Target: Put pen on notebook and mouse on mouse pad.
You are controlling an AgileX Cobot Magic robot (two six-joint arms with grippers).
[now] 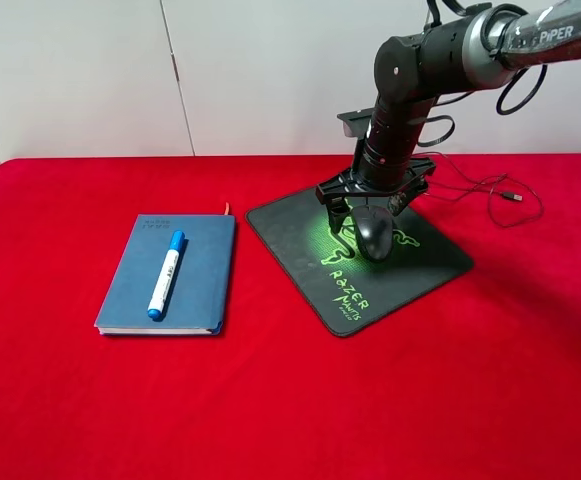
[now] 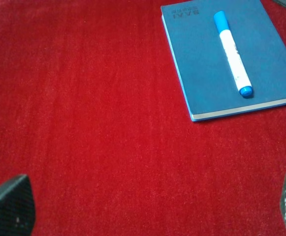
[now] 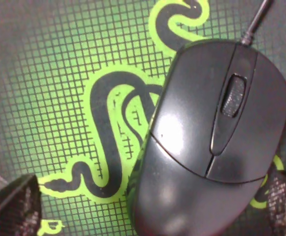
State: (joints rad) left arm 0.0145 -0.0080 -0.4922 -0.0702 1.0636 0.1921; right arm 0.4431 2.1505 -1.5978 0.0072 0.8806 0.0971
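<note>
A: We begin with the red table [image 1: 60,400]. On it lies the mouse pad [image 1: 425,270], and the notebook [image 1: 200,270] sits just beside it on the left. Where do we stand?

B: The pen [image 1: 166,273] rests along the notebook's cover, so we judge that half finished. The mouse [image 1: 375,233] sits on the pad over the green logo, its cable [image 1: 480,190] trailing off toward the back of the table.

A: And our right gripper [image 1: 373,205]?

B: It hangs right over the mouse with its fingers spread, one to each side. In the wrist view neither finger [image 3: 15,206] clearly presses the shell, so we read this as the release.

A: The left gripper [image 2: 147,206]?

B: Fingers wide apart over bare cloth, holding nothing.

A: Then next we need a straight lift, clear of the cable, so the mouse isn't dragged.
</note>
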